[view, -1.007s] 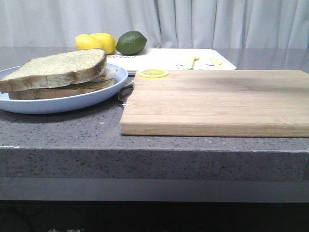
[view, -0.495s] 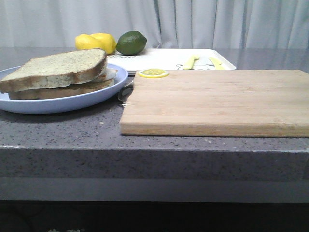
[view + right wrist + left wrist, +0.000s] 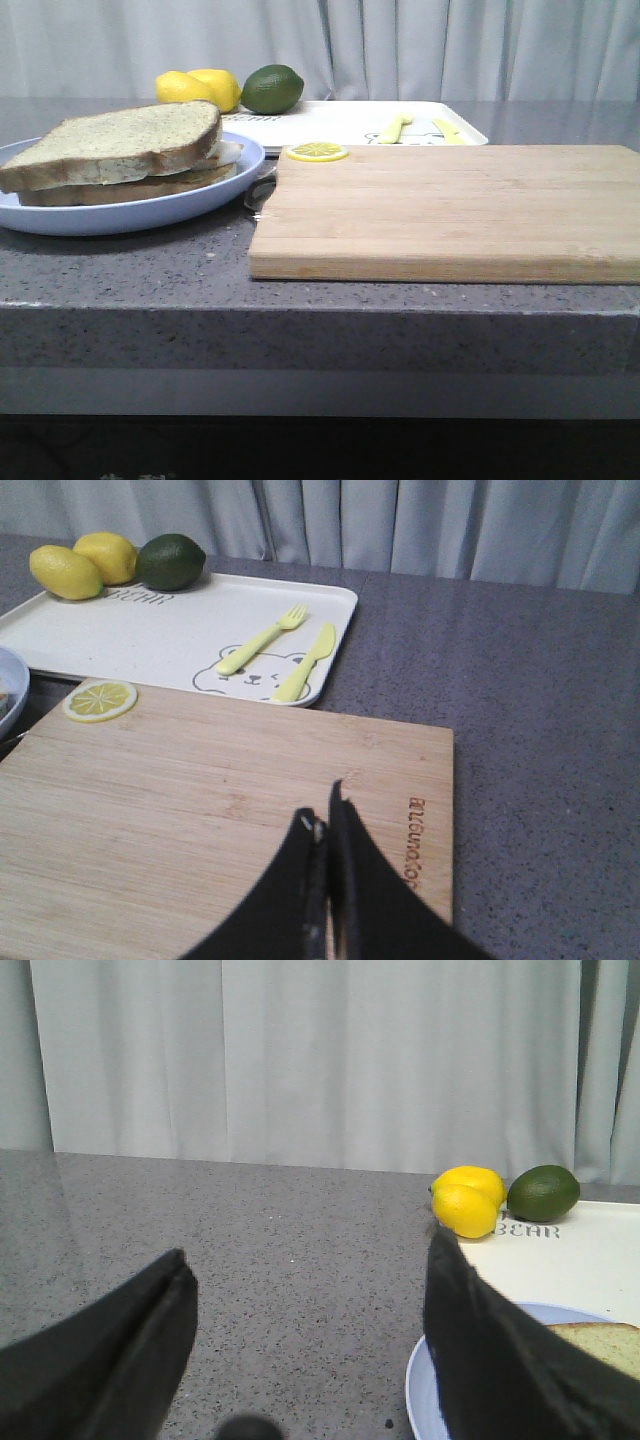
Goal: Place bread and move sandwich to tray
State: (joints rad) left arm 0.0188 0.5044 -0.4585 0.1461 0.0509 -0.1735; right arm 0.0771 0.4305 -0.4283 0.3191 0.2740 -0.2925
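Observation:
The sandwich [image 3: 120,150] lies on a pale blue round plate [image 3: 60,215] at the left: two greenish-tan slices with white egg showing between them. The top bread slice [image 3: 115,140] lies flat on it. The white tray [image 3: 340,122] stands behind the cutting board; it also shows in the right wrist view [image 3: 170,630]. My left gripper [image 3: 310,1270] is open and empty above the counter, beside the plate's rim [image 3: 425,1390]. My right gripper [image 3: 325,815] is shut and empty above the wooden board [image 3: 200,800]. Neither gripper shows in the front view.
A light wooden cutting board [image 3: 450,205] fills the right front, a lemon slice [image 3: 318,151] at its far left corner. Two lemons [image 3: 197,88] and a lime [image 3: 272,88] rest at the tray's far left. A yellow fork [image 3: 262,638] and knife [image 3: 308,662] lie on the tray.

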